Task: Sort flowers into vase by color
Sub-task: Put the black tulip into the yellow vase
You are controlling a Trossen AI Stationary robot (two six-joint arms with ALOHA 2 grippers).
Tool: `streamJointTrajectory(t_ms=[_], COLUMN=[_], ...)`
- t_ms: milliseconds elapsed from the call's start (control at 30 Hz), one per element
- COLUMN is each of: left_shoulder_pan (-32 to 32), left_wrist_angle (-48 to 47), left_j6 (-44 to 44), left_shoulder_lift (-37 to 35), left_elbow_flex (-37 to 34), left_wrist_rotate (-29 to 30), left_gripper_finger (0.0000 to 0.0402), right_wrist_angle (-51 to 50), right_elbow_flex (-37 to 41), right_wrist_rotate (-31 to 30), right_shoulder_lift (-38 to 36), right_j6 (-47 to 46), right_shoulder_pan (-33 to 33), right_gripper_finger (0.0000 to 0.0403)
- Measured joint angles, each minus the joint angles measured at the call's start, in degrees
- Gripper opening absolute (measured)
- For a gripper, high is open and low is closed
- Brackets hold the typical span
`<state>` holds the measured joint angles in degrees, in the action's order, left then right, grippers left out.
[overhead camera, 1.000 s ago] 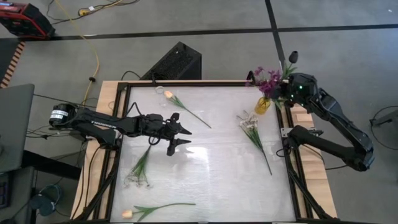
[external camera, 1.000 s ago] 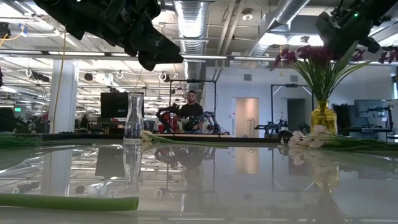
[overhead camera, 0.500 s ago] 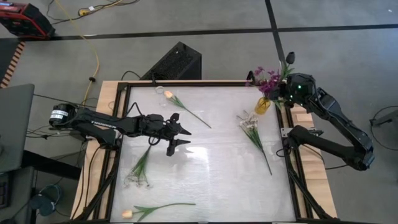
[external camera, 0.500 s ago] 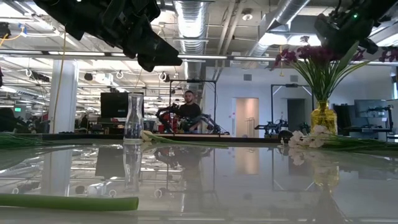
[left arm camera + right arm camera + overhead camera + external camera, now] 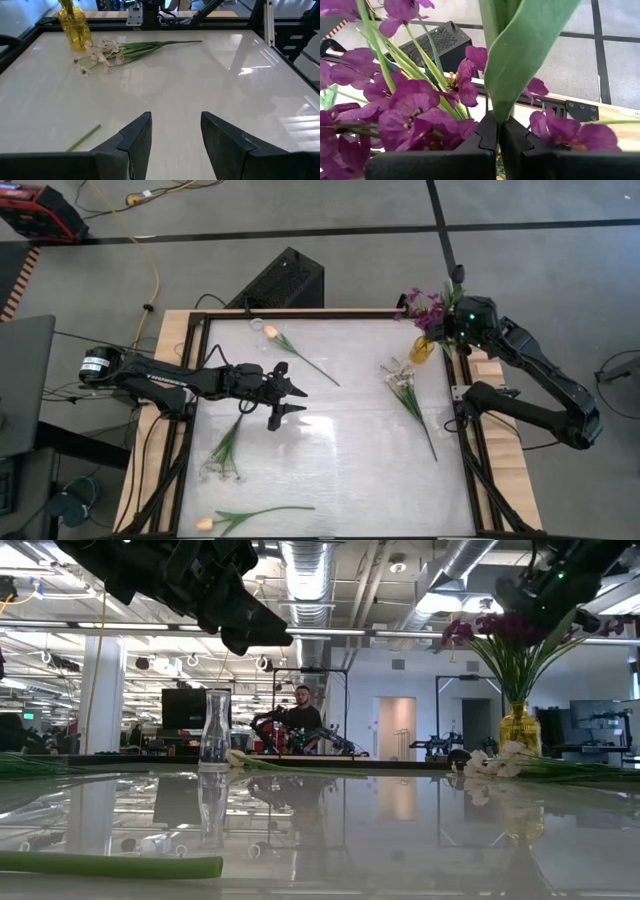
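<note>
The yellow vase [image 5: 423, 350] stands at the far right corner of the desk [image 5: 340, 430] and already carries purple flowers [image 5: 428, 307]. The right gripper [image 5: 498, 127] is just above this vase, its fingers pressed together on a green stem [image 5: 522, 50] among the purple blossoms.

A spray of white flowers [image 5: 403, 385] lies on the desk just beside the vase, on its near side, with the stem pointing away from the vase toward the front. The left gripper [image 5: 285, 398] hovers over the desk well to the left of the vase, its fingers half spread and holding nothing. A peach tulip [image 5: 285, 345] lies at the far edge, left of the vase. Another white spray [image 5: 226, 448] and a second peach tulip [image 5: 240, 518] lie far from the vase, toward the front left corner. A clear glass vase [image 5: 215, 731] stands on the far left side in the low view.
</note>
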<state>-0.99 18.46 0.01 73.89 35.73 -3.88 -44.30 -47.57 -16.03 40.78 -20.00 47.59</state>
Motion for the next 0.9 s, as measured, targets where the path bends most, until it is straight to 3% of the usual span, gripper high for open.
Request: streamJointTrajectory(t_ms=[433, 900], left_shoulder_pan=[0.0, 0.0], left_wrist_angle=[-0.2, -0.2], left_j6=[0.0, 0.7], left_shoulder_lift=[0.0, 0.0], left_elbow_flex=[0.0, 0.0], left_wrist_rotate=[0.0, 0.0], left_gripper_finger=[0.0158, 0.0158], right_wrist_angle=[-0.1, 0.7], right_elbow_flex=[0.1, 0.2], right_wrist_rotate=[1.1, 1.5], right_shoulder_lift=[0.4, -5.3], right_j6=[0.8, 1.9], right_shoulder_pan=[0.0, 0.0], right_gripper_finger=[0.0034, 0.0035])
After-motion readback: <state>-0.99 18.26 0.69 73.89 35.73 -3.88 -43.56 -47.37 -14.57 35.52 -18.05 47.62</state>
